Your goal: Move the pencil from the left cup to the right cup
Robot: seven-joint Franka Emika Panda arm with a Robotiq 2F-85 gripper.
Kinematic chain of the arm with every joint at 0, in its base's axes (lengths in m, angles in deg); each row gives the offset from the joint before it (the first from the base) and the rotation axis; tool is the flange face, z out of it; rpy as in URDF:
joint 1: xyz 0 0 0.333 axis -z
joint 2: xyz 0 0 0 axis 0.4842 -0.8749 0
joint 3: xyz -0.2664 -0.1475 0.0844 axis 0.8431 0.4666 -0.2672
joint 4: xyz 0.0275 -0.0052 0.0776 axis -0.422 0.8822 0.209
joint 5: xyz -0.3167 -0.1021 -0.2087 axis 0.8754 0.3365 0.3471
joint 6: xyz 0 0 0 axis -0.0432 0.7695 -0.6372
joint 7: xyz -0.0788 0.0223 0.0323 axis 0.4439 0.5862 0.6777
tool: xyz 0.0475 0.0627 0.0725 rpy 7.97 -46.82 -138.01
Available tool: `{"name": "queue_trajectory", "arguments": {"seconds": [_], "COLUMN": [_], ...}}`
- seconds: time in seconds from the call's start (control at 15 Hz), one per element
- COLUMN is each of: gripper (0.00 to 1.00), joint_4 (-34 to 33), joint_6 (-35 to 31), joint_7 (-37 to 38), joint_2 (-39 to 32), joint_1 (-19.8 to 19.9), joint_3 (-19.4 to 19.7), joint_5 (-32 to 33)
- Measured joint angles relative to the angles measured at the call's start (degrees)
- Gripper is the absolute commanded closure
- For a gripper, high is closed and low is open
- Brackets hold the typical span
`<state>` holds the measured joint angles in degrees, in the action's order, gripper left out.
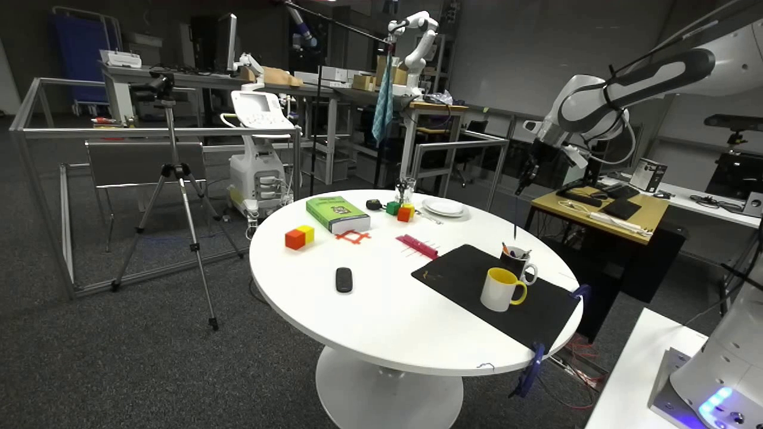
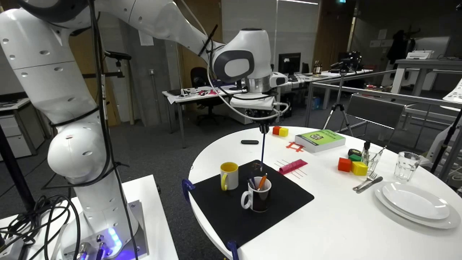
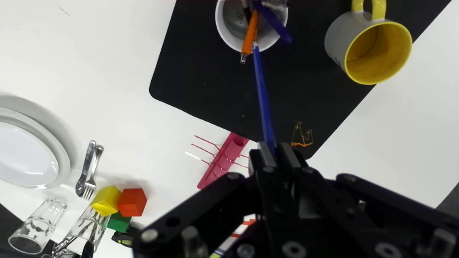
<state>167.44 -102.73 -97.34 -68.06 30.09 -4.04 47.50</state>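
Observation:
My gripper (image 3: 274, 145) is shut on a blue pencil (image 3: 263, 93); it also shows in both exterior views (image 1: 520, 189) (image 2: 264, 128). The pencil (image 1: 515, 220) (image 2: 262, 148) hangs nearly upright, point down. Its tip is above the dark right cup (image 2: 260, 202) (image 1: 511, 262) and overlaps that cup's rim in the wrist view (image 3: 220, 25). The right cup has a white handle and pale inside, and holds an orange pen (image 3: 250, 32) and other pens. The left cup, white outside with yellow inside and handle (image 2: 232, 180) (image 1: 495, 295) (image 3: 337, 39), stands beside it, looking empty.
Both cups stand on a black mat (image 2: 223, 215) clamped to the round white table by blue clamps (image 2: 186, 187). A pink holder (image 2: 293, 165), plates (image 2: 415, 200), cubes (image 2: 344, 164), glasses (image 2: 407, 166), a green book (image 2: 320, 140) and a dark flat object (image 1: 344, 280) are farther away.

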Motion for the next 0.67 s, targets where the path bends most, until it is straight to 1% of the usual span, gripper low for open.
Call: {"name": "queue_trajectory", "arguments": {"seconds": [0.47, 0.67], "gripper": [0.98, 0.98], "joint_4": [-0.1, -0.1], "joint_6": [-0.8, -3.0], "joint_7": [0.0, -0.1], "joint_2": [-3.6, -5.0], "joint_1": [0.3, 0.5], "joint_3": [0.0, 0.0], "joint_5": [-0.6, -0.6]}}
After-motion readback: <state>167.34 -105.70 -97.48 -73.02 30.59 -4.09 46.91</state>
